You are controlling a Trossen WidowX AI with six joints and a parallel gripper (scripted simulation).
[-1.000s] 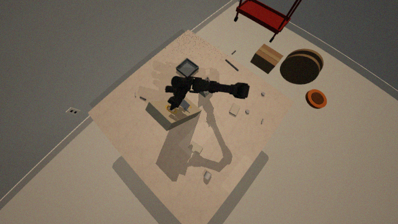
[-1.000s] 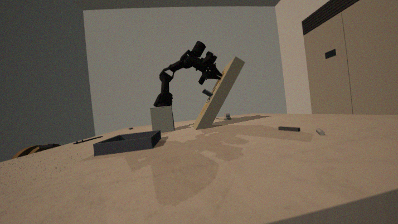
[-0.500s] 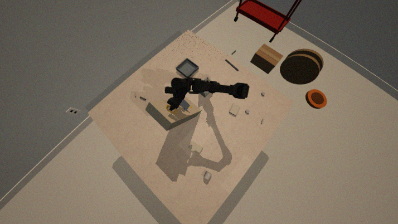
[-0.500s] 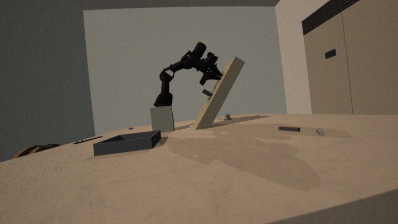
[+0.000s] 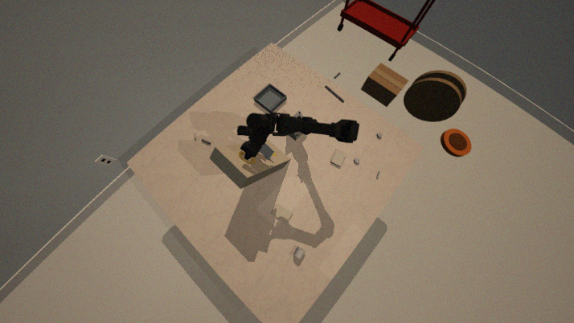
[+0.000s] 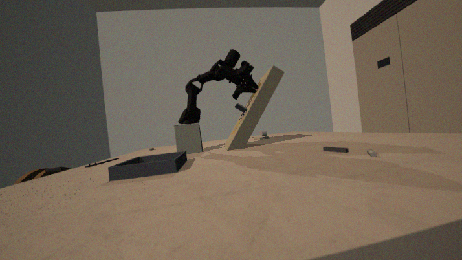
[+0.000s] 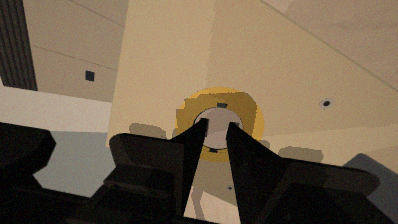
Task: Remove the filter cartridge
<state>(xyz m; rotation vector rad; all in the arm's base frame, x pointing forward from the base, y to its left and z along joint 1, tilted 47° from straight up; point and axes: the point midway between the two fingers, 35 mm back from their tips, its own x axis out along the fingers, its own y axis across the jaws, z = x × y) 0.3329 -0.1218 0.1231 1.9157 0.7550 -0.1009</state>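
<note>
The gripper is at the face of the leaning service panel, its two dark fingers set partly apart – neither spread wide nor pressed together – with nothing pinched between them. The filter cartridge is seated in the panel inside a yellow ring, a pale round face with one small dark slot showing near its top edge and another near its bottom. The fingertips overlap the left and right sides of that face; whether they have entered the slots cannot be told from the wrist view.

Procedure for the step in hand (a judgement from the present pose):
- Match the finger spacing to the slots before advancing; a tip landing on the flat face would only push against the cartridge.
- Keep the approach square to the tilted panel face, since an oblique entry is likely to jam.
- Once engaged, withdraw along the panel's normal – not straight up.

Surroundings: the grey tray lies on the table, well apart from the panel and to the far side of the grey pedestal carrying the arm. A small grey block protrudes from the panel face just below the gripper and could foul a low withdrawal. A dark bar and small pale pieces lie scattered on the table, away from the likely carry path.
</note>
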